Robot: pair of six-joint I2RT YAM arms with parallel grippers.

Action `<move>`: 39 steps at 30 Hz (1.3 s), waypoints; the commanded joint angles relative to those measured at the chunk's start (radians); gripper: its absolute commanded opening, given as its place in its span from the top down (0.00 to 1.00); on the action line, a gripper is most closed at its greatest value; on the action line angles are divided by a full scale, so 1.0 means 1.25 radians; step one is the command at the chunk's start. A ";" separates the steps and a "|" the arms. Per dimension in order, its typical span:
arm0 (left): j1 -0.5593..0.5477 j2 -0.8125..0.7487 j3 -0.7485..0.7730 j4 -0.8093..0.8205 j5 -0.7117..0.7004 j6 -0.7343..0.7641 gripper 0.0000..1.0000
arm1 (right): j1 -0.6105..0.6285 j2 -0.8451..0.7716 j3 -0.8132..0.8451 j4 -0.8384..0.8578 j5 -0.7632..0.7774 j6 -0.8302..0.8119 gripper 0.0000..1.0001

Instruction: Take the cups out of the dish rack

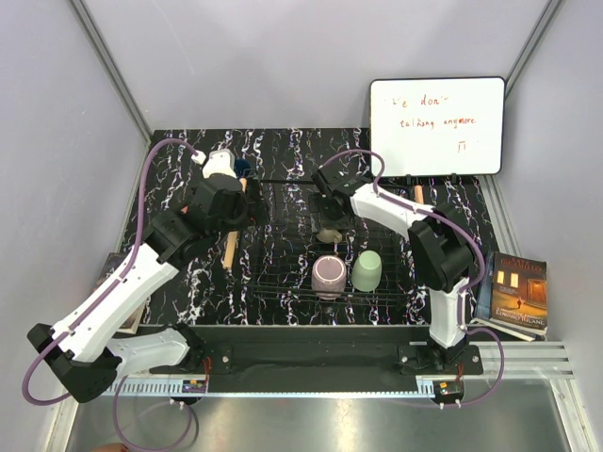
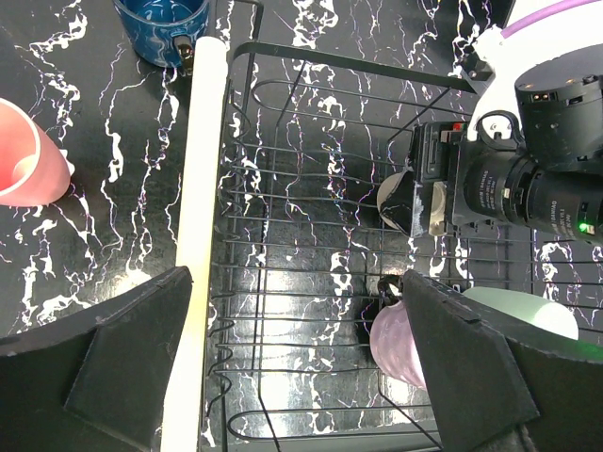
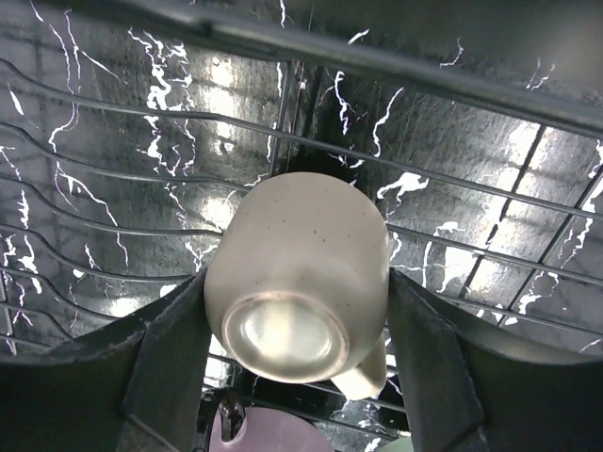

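Observation:
The black wire dish rack (image 1: 283,247) lies mid-table, with a light wooden bar (image 2: 203,235) along its left side. My right gripper (image 3: 297,287) is shut on the upside-down beige cup (image 3: 301,254), a finger against each side; the same cup (image 1: 329,235) sits mid-rack. The mauve cup (image 1: 329,276) and mint green cup (image 1: 366,270) stand inverted at the rack's near side. My left gripper (image 2: 292,367) hangs open over the rack's left part, holding nothing, with the mauve cup (image 2: 394,341) beside its right finger. The pink cup (image 2: 28,155) and dark blue cup (image 2: 160,28) rest on the table left of the rack.
A whiteboard (image 1: 436,125) leans at the back right. A stack of books lies at the table's right edge, and another flat item (image 1: 118,282) lies at the left edge under my left arm. The right arm's camera housing (image 2: 537,179) hovers over the rack.

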 commanded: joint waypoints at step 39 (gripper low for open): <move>0.030 -0.146 -0.159 0.490 0.244 0.023 0.01 | -0.201 -0.524 -0.209 0.562 -0.580 0.445 1.00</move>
